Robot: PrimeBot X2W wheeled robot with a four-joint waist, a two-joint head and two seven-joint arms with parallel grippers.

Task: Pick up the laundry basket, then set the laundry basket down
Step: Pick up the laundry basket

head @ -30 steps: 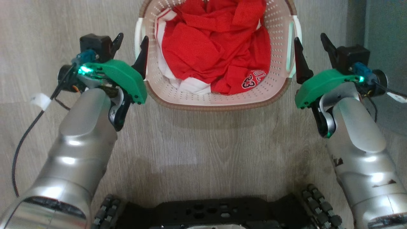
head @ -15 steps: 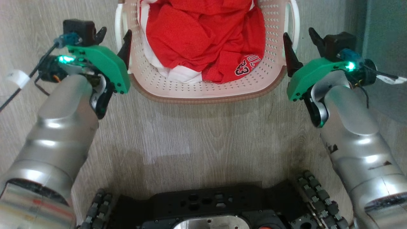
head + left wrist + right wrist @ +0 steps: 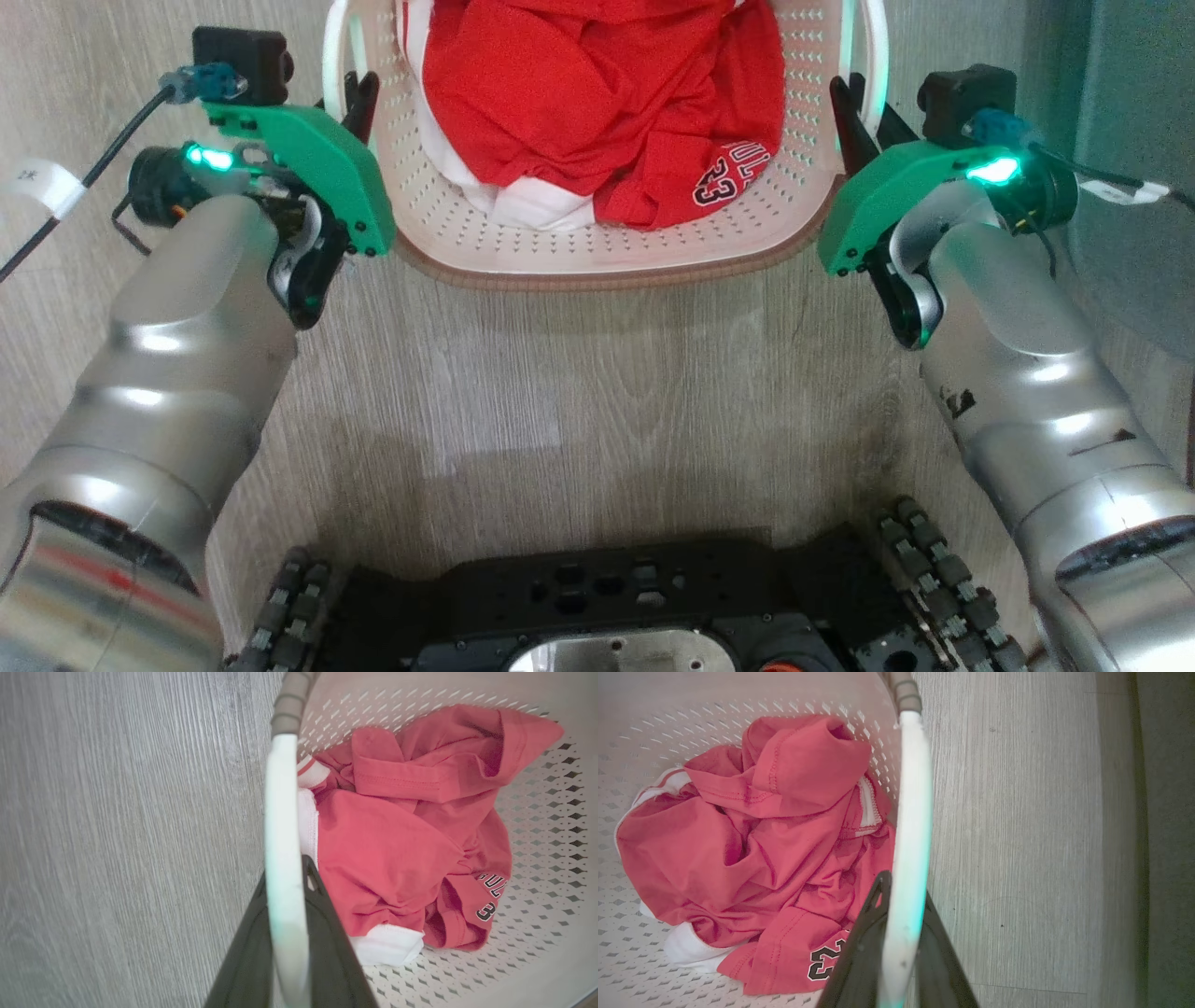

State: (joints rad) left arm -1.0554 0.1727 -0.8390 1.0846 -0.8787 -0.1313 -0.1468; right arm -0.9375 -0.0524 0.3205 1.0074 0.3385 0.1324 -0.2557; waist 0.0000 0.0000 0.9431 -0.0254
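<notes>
The laundry basket [image 3: 597, 271], cream with perforated walls and a brown rim, sits at the top of the head view with a red and white garment [image 3: 597, 103] inside. My left gripper [image 3: 344, 93] is shut on the basket's white left handle [image 3: 282, 812], one dark finger on each side of it. My right gripper [image 3: 864, 103] is shut on the white right handle [image 3: 913, 812] in the same way. The far part of the basket is cut off by the head view's top edge. The basket rests on the floor.
Pale wood-grain floor [image 3: 597, 373] lies all around. My dark wheeled base [image 3: 597, 607] is at the bottom of the head view. A dark grey-green surface [image 3: 1134, 140] runs along the right side. A black cable with a white tag [image 3: 42, 182] trails off my left wrist.
Both grippers went from open beside the handles to shut on them. The arms moved down, and the whole head picture has shifted.
</notes>
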